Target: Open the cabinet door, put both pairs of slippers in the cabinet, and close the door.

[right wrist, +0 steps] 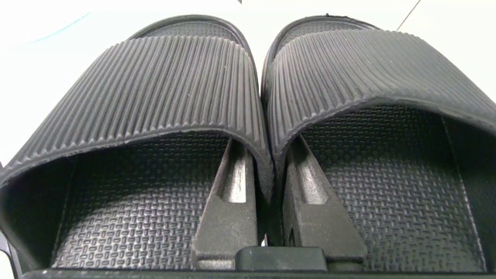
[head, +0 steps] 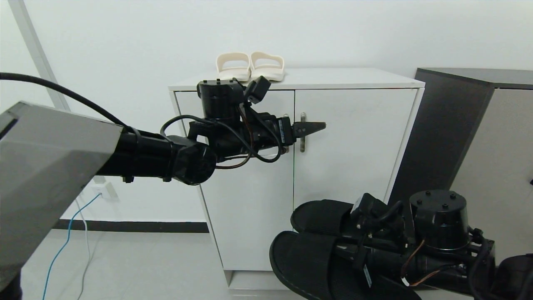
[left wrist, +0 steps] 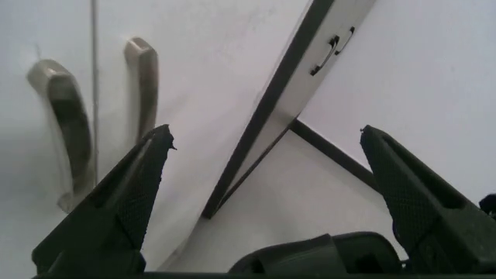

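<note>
- Far left, a blue cable (head: 62, 246) is running down from a wall socket (head: 104, 191) onto the floor (head: 137, 266), well away from the action.
- The left gripper (head: 318, 125) is hanging in front of the white cabinet (head: 354, 166) at handle height, right by the seam between the two doors. Its jaws are spread wide with nothing between them.
- From the left wrist view the door handles (left wrist: 143, 74) are sitting off to one side of the spread fingers (left wrist: 132, 201), so the gripper isn't wrapping around either one. Can't tell whether it's touching a handle.
- Both cabinet doors (head: 250, 187) are looking shut, flush with each other.
- The beige slippers (head: 250, 66) are sitting side by side on top of the cabinet, toward its left half and near the front edge.
- Lower right and nearer, the black slippers (head: 316, 246) are being carried as a pair in the air, in front of the bottom of the cabinet's right door.
- The right gripper (right wrist: 267, 155) is pinching them: one finger is going under each strap, squeezing the two inner side walls together.
- Far right, a dark grey cabinet (head: 458, 137) is standing just beside the white one.
</note>
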Tool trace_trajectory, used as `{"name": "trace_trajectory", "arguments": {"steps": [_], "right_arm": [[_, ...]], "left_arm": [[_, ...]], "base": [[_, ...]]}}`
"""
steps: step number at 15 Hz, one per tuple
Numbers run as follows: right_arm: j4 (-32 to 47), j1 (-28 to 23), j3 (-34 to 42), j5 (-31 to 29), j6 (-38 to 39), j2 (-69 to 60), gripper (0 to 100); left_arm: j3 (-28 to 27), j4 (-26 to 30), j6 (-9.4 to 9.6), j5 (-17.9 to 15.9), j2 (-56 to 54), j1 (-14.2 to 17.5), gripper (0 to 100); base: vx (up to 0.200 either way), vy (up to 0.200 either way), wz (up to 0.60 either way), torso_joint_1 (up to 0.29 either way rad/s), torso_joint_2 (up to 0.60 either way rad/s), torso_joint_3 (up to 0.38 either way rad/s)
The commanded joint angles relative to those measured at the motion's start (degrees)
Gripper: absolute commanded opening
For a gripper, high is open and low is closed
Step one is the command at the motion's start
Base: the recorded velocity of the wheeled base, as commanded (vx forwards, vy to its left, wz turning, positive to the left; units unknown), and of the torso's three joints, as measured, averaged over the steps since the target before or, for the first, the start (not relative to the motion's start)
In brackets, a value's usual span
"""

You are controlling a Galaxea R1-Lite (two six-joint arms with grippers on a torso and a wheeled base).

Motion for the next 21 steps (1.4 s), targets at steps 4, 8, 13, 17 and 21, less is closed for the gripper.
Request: {"name": "trace_trajectory", "arguments": {"steps": [4, 8, 13, 17, 21], "right_arm": [[0.0, 0.0, 0.0, 0.0, 0.0, -0.1, 0], [0.0, 0.0, 0.0, 0.0, 0.0, -0.1, 0], [0.0, 0.0, 0.1, 0.0, 0.0, 0.1, 0], [0.0, 0.0, 0.2, 0.0, -0.1, 0.1, 0], [0.0, 1.1, 1.7, 0.4, 0.0, -0.8, 0]], "left_arm": [[-7.3, 2.9, -0.45, 2.5, 4.3, 0.1, 100], [-9.6, 3.0, -0.45, 5.8, 6.2, 0.1, 100], [-9.6, 3.4, -0.36, 6.2, 7.4, 0.0, 100], [-9.3, 3.5, -0.45, 6.2, 7.3, -0.2, 0], [-8.0, 3.2, -0.36, 6.0, 6.5, -0.3, 0]], "base": [[0.000, 0.000, 0.00, 0.000, 0.00, 0.000], [0.000, 0.000, 0.00, 0.000, 0.00, 0.000], [0.000, 0.000, 0.00, 0.000, 0.00, 0.000], [0.000, 0.000, 0.00, 0.000, 0.00, 0.000], [0.000, 0.000, 0.00, 0.000, 0.00, 0.000]]}}
